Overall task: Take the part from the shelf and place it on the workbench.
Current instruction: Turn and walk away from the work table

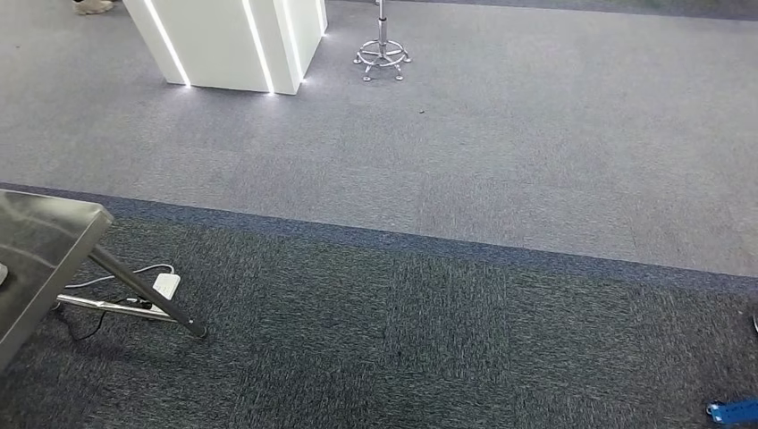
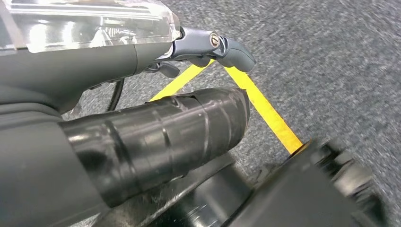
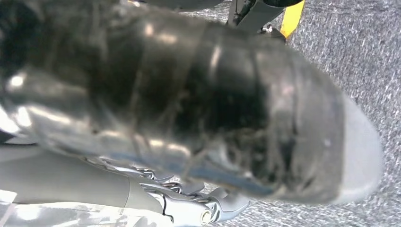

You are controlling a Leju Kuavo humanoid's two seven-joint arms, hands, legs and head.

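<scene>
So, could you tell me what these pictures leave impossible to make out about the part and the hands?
- Part: the black taped cylinder in the right wrist view is blurred, so its identity is unclear.
- Right hand: mostly hidden behind that cylinder; grip unreadable.
- Left hand: its fingers show past a second black cylinder.
- Metal table: cut off by the head view's left edge.

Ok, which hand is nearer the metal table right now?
Left, most likely. The metal table sits at the far left of the head view, the left hand's side; that hand hangs over yellow floor tape. The right hand hangs over carpet on the opposite side.
</scene>
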